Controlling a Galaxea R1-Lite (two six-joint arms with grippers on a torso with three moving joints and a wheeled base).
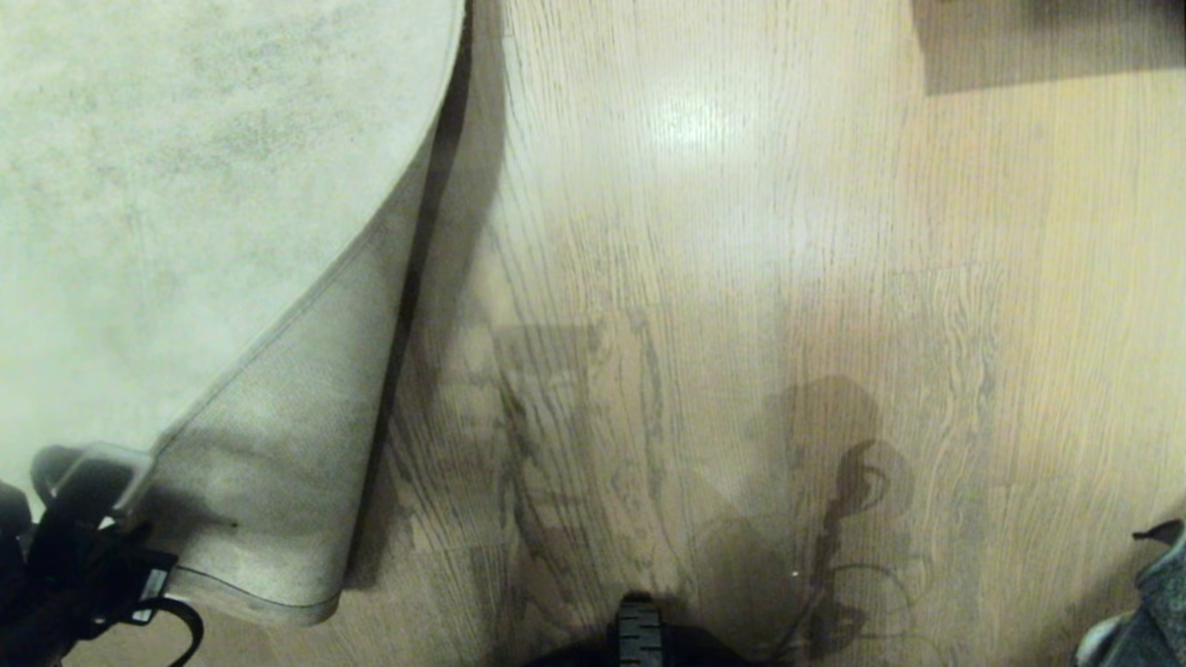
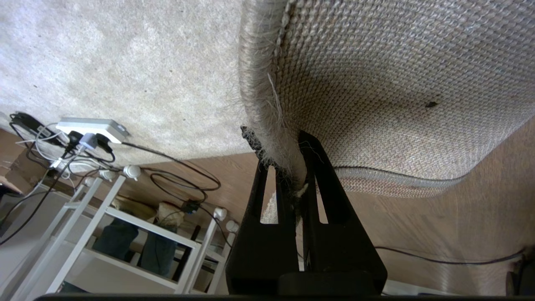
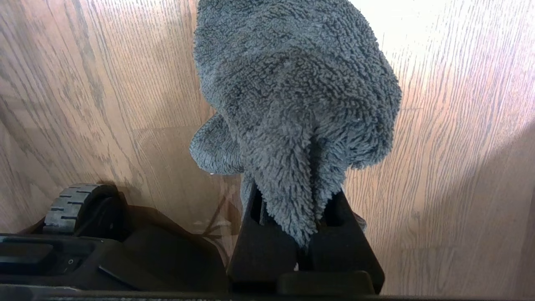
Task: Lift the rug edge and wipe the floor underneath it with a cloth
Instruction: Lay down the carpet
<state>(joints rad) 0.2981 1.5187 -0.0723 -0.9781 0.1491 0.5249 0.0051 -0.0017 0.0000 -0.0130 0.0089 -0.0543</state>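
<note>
Rug edge (image 2: 288, 167) lifted at seven o'clock, clamped in left pincer (image 2: 299, 184).
Cloth (image 3: 292, 104) clamped in right pincer (image 3: 299, 225), at four o'clock; best swept flat across bared floor (image 1: 574, 445), keeping flap raised.

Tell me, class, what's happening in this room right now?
The left gripper is shut on the rug edge, folding a corner back so its woven backing faces up. The right gripper is shut on the cloth, off to the right above the floor. The cloth is not under the lifted corner.
</note>
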